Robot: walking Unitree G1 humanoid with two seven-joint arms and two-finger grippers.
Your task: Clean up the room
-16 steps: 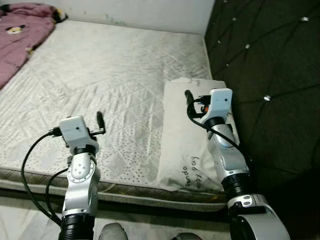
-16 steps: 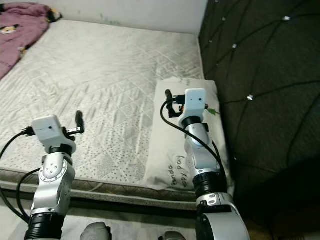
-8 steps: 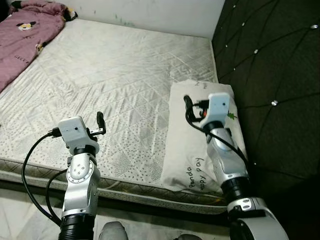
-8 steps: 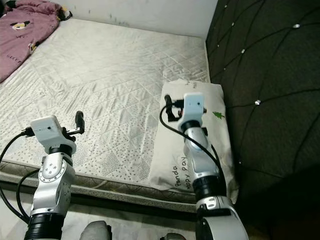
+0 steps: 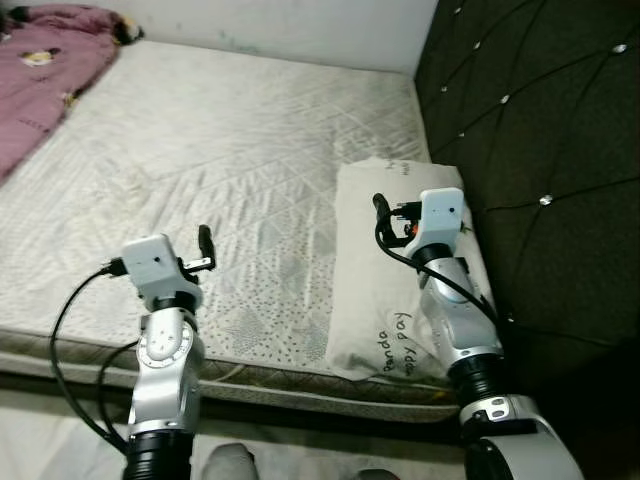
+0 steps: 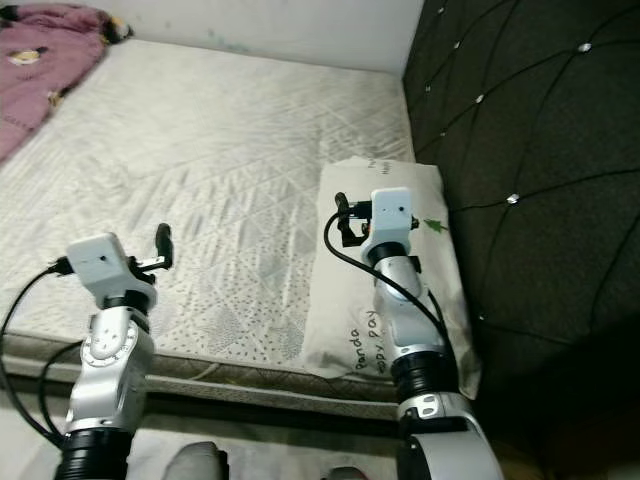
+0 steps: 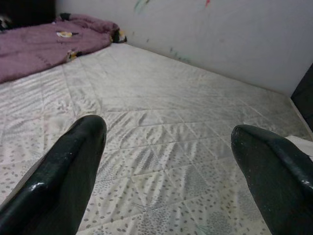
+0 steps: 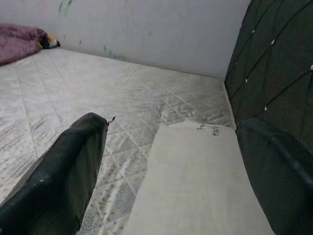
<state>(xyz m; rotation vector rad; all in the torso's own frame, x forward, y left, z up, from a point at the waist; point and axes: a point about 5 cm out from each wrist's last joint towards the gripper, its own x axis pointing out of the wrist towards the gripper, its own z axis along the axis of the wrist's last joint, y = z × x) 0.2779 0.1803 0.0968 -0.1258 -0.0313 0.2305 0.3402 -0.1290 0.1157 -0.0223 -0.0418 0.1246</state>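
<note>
A white pillow (image 5: 362,270) with black lettering lies on the right side of the bare quilted mattress (image 5: 220,150), against the black headboard. My right gripper (image 5: 382,212) hovers over the pillow's middle and is open with nothing between its fingers; the pillow (image 8: 195,181) lies just below and ahead of that gripper (image 8: 173,125). My left gripper (image 5: 204,245) is held above the mattress near its front edge, and this gripper (image 7: 168,131) is open and empty. A crumpled purple blanket (image 5: 40,80) lies at the far left corner of the bed.
The black tufted headboard (image 5: 540,120) runs along the bed's right side. A white wall (image 5: 300,25) closes the far end. The mattress's front edge (image 5: 280,375) is right before me, with pale floor below it.
The head camera has swayed a little, so the bed shifts in the picture. Both arms keep the same raised pose and both grippers stay open.
</note>
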